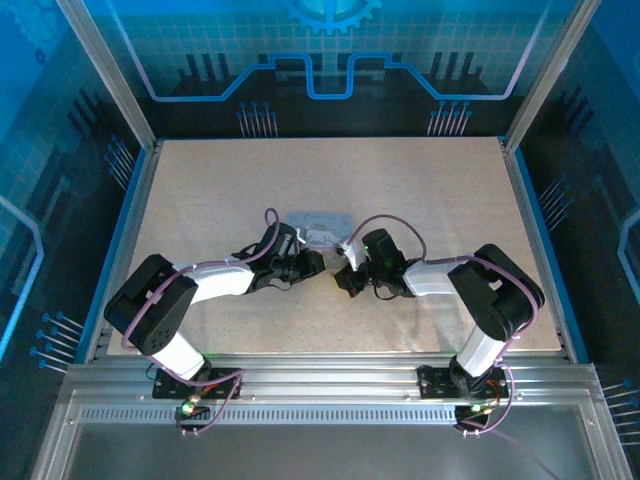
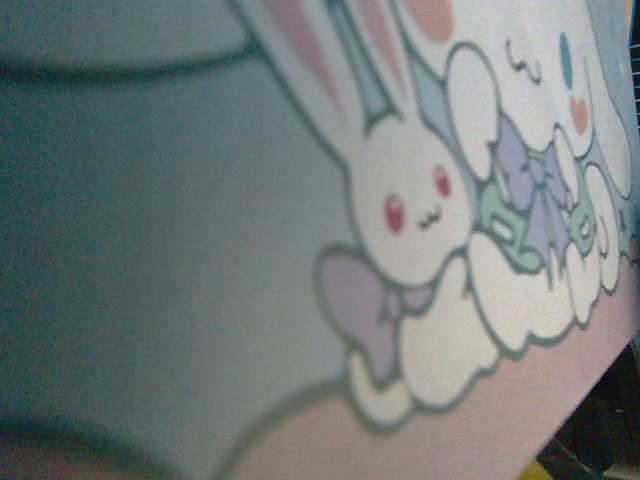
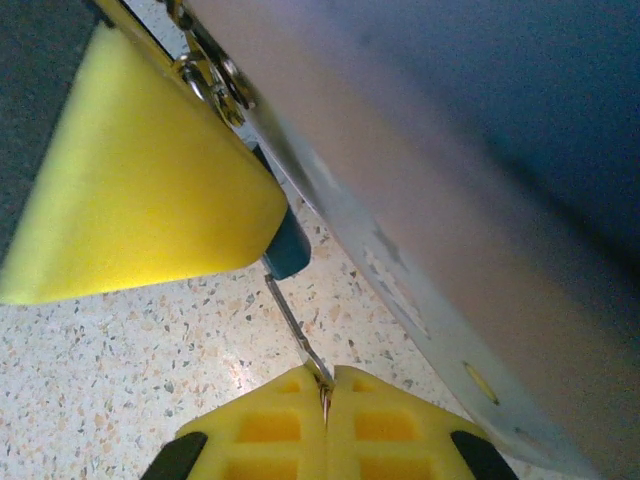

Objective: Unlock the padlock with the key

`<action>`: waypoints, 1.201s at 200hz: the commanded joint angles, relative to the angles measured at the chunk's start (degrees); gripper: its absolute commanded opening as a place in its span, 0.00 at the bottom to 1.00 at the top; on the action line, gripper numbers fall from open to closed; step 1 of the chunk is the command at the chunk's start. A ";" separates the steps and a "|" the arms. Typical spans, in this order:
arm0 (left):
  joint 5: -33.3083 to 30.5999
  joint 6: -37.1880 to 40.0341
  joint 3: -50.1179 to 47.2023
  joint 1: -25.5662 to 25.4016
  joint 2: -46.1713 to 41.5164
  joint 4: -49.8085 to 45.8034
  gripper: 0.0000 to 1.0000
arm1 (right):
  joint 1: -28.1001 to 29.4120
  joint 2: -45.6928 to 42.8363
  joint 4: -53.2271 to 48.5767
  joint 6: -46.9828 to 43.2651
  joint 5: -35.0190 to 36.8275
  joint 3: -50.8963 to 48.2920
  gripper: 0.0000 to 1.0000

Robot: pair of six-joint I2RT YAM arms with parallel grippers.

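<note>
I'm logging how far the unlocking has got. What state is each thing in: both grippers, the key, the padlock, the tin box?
right gripper: shut on the key.
key: pinched at one end, other end at the padlock.
padlock: partly behind a yellow pad; locked or unlocked cannot be told.
left gripper: by the tin box; open or shut cannot be told.
tin box: resting on the table, picture lid up.

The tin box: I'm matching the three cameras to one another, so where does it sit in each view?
Top external: the tin box lies near the centre of the speckled table.
Left wrist: its bunny-printed lid, very close up and blurred.
Right wrist: apparently its grey-blue side, slanting across the upper right.
Shared landmark: the speckled table, also at the right wrist view's lower left.
</note>
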 commanded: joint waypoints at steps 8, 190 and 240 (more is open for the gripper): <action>2.40 -0.67 -0.72 -0.29 -2.52 1.64 0.25 | 0.71 1.50 -2.14 -2.12 1.57 1.61 0.00; 3.67 -1.99 -1.01 -0.29 -2.16 3.78 0.25 | 1.29 1.06 -1.30 -3.33 -4.30 2.31 0.00; 4.59 -2.10 -1.08 -0.27 -1.93 4.40 0.24 | 1.41 0.74 -1.21 -3.37 -5.14 3.27 0.00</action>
